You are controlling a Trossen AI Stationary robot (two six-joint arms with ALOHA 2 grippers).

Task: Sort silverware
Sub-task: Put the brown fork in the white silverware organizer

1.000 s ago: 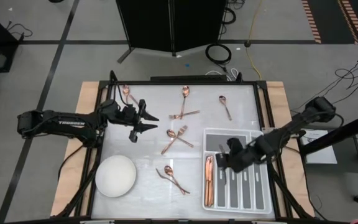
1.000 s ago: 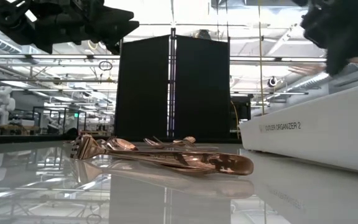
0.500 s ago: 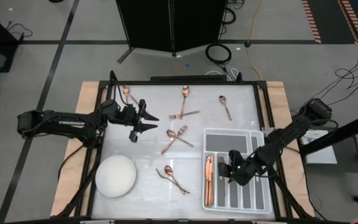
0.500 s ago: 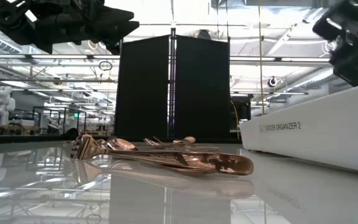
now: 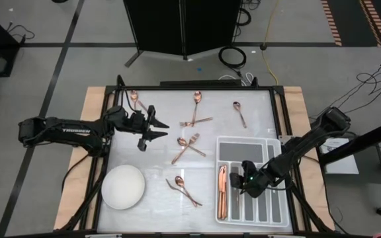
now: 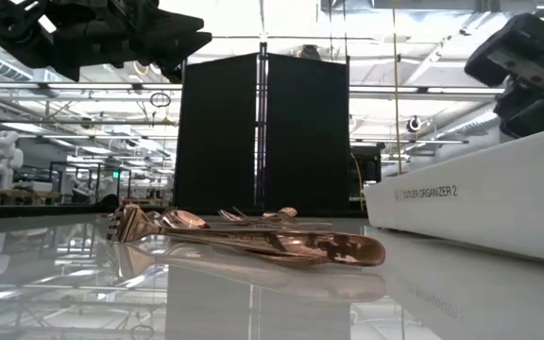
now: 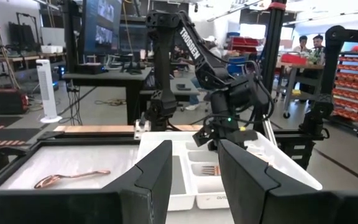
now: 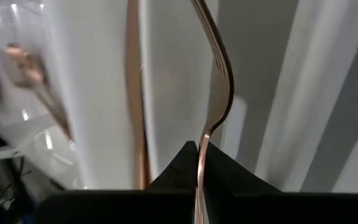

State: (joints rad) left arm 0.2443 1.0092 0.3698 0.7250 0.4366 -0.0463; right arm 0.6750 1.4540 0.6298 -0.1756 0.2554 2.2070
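- A robotics lab or industrial workshop, large and open.
- Grey concrete floor (image 5: 58, 39) marked with dark tape lines and striped hazard tape (image 5: 333, 20).
- Loose cables (image 5: 233, 56) coiled on the floor beside a black partition panel (image 5: 180, 26).
- Red parts bins (image 7: 356, 81) on shelving, workbenches with monitors (image 7: 107, 22), a white tower fan (image 7: 45, 90).
- People (image 7: 309, 45) standing far back.
- Exposed ceiling beams and strip lights (image 6: 83, 94).

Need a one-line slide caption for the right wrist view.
Right gripper shut on a copper fork, holding it over the grey divided tray.
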